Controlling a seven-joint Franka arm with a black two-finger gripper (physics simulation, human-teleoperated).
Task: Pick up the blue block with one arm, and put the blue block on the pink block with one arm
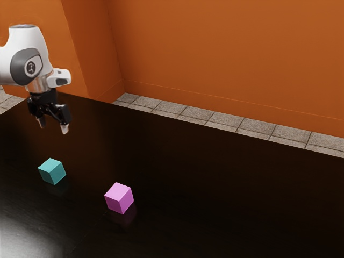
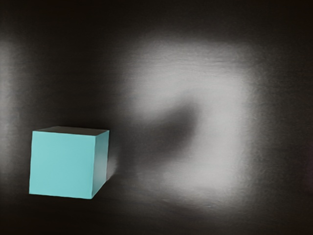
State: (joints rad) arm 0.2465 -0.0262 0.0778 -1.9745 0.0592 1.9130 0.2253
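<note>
Blue block [image 1: 52,171] on dark table [image 1: 215,188], below and apart from empty, spread-open gripper [image 1: 52,127]

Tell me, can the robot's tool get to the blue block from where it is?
Probably yes. The tool hangs open in the air near the blue block, with nothing between them. The pink block sits apart, toward the exterior view's right, so it should not get in the way.

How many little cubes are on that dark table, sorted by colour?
Blue: 1, the blue block, a teal shade
Pink: 1, the pink block
Total: 2 blocks
</note>
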